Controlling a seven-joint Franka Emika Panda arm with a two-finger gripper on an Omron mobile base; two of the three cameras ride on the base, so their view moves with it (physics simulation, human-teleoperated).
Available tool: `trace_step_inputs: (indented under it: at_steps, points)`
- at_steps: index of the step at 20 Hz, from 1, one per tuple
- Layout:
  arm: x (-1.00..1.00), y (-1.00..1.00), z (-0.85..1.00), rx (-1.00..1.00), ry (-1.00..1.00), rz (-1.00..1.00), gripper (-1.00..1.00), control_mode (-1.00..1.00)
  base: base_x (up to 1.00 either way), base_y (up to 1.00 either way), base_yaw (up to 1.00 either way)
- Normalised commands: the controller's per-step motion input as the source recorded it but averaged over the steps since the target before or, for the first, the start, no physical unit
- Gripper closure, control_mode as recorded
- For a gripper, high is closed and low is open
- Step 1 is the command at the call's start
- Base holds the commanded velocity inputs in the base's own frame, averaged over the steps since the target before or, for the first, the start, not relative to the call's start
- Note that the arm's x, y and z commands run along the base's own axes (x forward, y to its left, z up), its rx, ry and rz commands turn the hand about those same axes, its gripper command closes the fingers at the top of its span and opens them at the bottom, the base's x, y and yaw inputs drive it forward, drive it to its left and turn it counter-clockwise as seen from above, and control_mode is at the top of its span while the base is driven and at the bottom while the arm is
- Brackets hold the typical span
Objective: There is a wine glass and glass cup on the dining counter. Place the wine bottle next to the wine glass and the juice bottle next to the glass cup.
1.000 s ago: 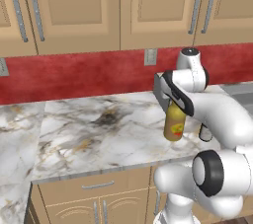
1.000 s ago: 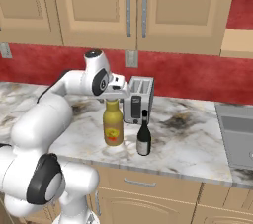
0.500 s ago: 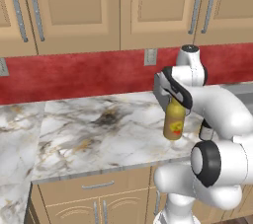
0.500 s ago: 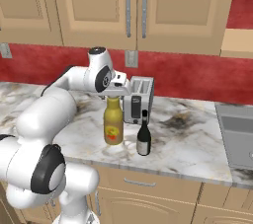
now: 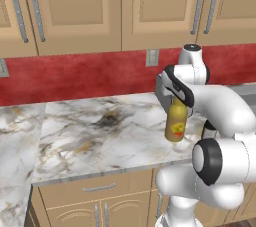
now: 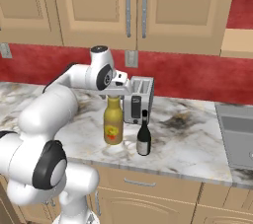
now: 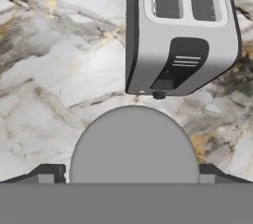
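My gripper (image 6: 114, 94) is shut on the neck and cap of the squat amber-yellow juice bottle (image 6: 113, 124), which stands upright at or just above the marble worktop (image 5: 90, 136). From the left the juice bottle (image 5: 176, 123) hangs under the gripper (image 5: 176, 100). In the hand view its round cap (image 7: 134, 144) sits between my fingertips (image 7: 49, 171). The slim dark wine bottle (image 6: 144, 139) stands upright just right of the juice bottle, apart from it. The wine glass, glass cup and dining counter are out of view.
A silver toaster (image 6: 138, 100) stands right behind both bottles, close to the gripper, and shows as the toaster (image 7: 180, 30) ahead of the hand. A sink (image 6: 237, 136) lies at the right. Tan wall cabinets hang above a red backsplash.
The arm's elbow has shifted slightly, and the juice bottle seems to have risen a touch in the gripper. The wine bottle and toaster have not moved.
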Motion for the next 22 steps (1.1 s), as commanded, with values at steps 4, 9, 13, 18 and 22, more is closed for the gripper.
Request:
trace_step_inputs:
  at_steps: [4, 9, 13, 18, 22]
  points:
    - [-0.02, 0.0, -0.18, 0.0, 0.04, 0.0, 1.0, -1.0, 0.0, 0.0, 0.0]
    - [-0.07, 0.0, -0.12, 0.0, 0.02, 0.0, 1.0, -1.0, 0.0, 0.0, 0.0]
    - [-0.18, 0.0, 0.04, 0.07, 0.0, 0.0, 1.0, -1.0, 0.0, 0.0, 0.0]
    - [-0.35, 0.01, 0.29, 0.13, 0.0, -0.02, 1.0, -1.0, 0.0, 0.0, 0.0]
    - [-0.4, 0.07, 0.44, 0.11, 0.0, -0.04, 1.0, -1.0, 0.0, 0.0, 0.0]
